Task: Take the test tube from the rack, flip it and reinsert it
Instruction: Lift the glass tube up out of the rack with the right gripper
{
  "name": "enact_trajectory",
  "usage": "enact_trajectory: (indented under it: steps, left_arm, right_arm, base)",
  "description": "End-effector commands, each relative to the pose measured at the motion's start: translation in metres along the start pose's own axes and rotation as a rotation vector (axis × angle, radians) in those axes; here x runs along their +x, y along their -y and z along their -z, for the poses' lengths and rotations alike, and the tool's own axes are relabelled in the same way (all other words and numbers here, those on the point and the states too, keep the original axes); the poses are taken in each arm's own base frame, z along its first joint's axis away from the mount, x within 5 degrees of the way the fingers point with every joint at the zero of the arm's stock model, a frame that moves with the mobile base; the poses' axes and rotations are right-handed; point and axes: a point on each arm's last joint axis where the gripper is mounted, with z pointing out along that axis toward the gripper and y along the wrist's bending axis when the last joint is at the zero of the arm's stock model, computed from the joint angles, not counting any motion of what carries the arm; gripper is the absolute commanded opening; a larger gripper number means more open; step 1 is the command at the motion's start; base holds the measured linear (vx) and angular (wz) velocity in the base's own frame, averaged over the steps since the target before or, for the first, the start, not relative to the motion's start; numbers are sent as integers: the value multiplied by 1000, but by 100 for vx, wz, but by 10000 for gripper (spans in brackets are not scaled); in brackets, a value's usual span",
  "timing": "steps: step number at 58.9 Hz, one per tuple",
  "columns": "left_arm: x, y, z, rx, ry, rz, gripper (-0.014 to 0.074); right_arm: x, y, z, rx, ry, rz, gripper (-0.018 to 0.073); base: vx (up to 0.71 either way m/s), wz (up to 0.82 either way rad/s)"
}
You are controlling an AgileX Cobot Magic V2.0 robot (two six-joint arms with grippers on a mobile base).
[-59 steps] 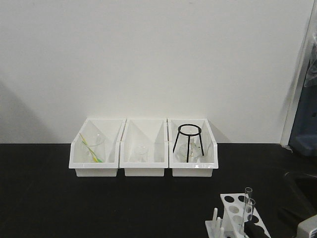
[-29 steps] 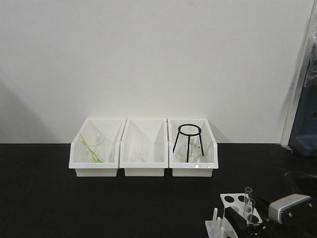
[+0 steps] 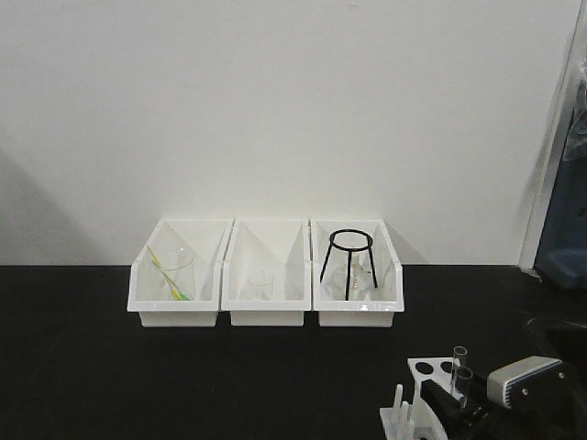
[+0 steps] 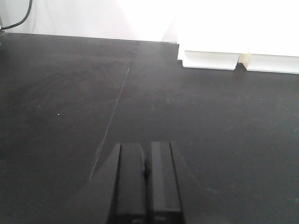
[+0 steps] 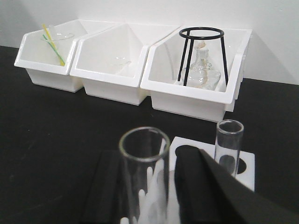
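I see my right fingers (image 5: 201, 182) flanking a test tube (image 5: 144, 158) in the rack (image 5: 247, 161) toward the worktop's (image 5: 46, 130) near-right corner, grip unclear; left fingers (image 4: 131, 182) clenched.

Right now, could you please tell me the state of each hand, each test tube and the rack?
Rack: upright, holding both tubes.
Near test tube: upright in it, mouth up.
Far test tube: upright in a hole, mouth up.
Left hand: shut, empty.
Right hand: astride the near tube; grip unclear.
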Motion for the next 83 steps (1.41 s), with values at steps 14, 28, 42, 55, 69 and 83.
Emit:
enact_trajectory:
  steps: [14,28,42,55,69,83]
  left_arm:
    - [-8,2,1,23,96,3,-6]
    - [-8,2,1,23,96,3,-6]
    - [-8,2,1,23,96,3,-6]
    - [-8,2,1,23,96,3,-6]
    - [-8,2,1,23,96,3,-6]
    - [-8,2,1,23,96,3,-6]
  right_arm:
    - [-24,-1,1,-15,147,31,69]
    - [-47,-4,13,0,203,35,59]
    - [-90,-2,28,57,223,87,61]
    - [-138,-1,41,97,240,65,63]
    - [-163,-1,45,107,233,70,64]
    - [-154,-11,43,18,143,458,64]
  base:
    - [0,0]
    - [0,0]
    - [0,0]
    - [0,0]
    - [0,0]
    - [0,0]
